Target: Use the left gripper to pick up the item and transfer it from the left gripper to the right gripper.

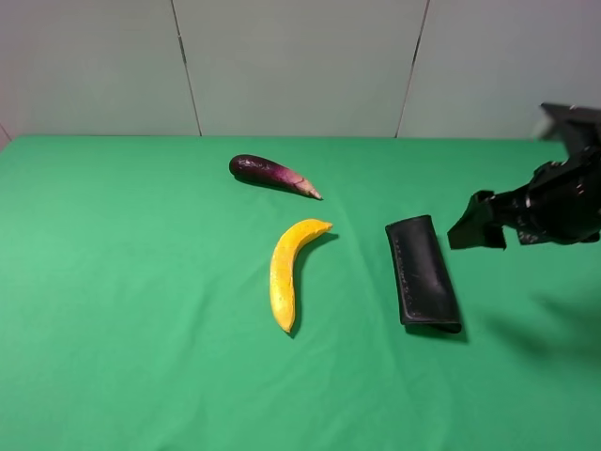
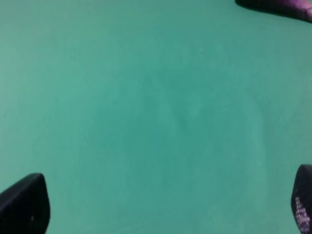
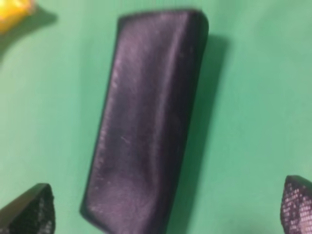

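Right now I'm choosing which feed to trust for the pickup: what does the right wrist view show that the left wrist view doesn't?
Only the right wrist view shows the black case, lying flat on the cloth and filling the middle of the picture, with a yellow bit of the banana at one corner. Only the left wrist view shows a purple sliver of the eggplant at its edge; the rest is bare cloth. Both show the green cloth and two dark fingertips set wide apart, so the left gripper and the right gripper are open, holding nothing.
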Motion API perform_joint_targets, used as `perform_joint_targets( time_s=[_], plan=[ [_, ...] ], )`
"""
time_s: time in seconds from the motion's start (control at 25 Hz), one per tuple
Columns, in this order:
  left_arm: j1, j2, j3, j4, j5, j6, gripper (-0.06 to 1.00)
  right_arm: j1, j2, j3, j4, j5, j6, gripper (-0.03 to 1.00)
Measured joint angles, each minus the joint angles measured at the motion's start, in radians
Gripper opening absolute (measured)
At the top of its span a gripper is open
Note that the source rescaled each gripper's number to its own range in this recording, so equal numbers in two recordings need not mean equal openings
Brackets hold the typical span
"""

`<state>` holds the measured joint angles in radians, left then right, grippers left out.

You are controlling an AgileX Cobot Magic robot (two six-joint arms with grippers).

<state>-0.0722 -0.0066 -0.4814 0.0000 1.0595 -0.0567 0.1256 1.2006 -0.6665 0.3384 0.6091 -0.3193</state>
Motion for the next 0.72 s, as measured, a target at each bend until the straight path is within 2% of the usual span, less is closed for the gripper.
perform_joint_targets(
  time_s=[0.2, 0.72],
  plan=[
    [0.000, 0.000, 0.000, 0.000, 0.000, 0.000, 1.00, 0.000, -0.159, -0.024, -0.060, 0.100, 0.072, 1.00],
    [0.000, 0.000, 0.000, 0.000, 0.000, 0.000, 1.00, 0.000, -0.597, -0.024, -0.078, 0.463, 0.125, 1.00]
  ],
)
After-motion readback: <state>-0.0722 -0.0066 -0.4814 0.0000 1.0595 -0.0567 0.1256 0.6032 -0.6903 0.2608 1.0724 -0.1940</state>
